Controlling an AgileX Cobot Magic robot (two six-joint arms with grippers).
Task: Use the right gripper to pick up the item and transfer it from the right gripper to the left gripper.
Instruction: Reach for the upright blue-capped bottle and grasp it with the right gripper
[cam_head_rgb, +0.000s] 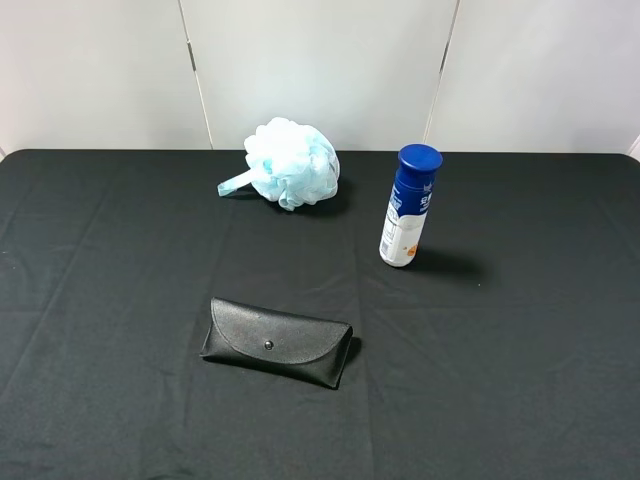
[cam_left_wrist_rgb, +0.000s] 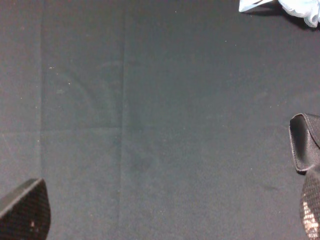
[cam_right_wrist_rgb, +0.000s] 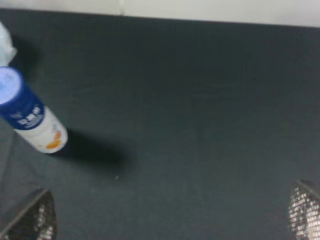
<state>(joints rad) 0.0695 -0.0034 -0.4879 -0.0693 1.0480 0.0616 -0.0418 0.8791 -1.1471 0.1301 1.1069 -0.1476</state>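
The item, a slim white bottle (cam_head_rgb: 408, 212) with a dark blue cap and a blue-and-orange label, stands upright on the black table, right of centre. In the right wrist view the bottle (cam_right_wrist_rgb: 34, 120) is off to one side and apart from my right gripper (cam_right_wrist_rgb: 169, 220). That gripper is open and empty, with only its two fingertips (cam_right_wrist_rgb: 32, 220) showing, wide apart. My left gripper (cam_left_wrist_rgb: 167, 215) is also open and empty over bare cloth, its fingertips (cam_left_wrist_rgb: 25, 210) at the frame corners. Neither gripper shows in the exterior high view.
A pale blue mesh bath pouf (cam_head_rgb: 292, 162) lies at the back centre, and it also shows in the left wrist view (cam_left_wrist_rgb: 295, 6). A flat black snap-button glasses case (cam_head_rgb: 277, 341) lies front centre, its end visible near my left gripper (cam_left_wrist_rgb: 304, 142). A white wall stands behind the table.
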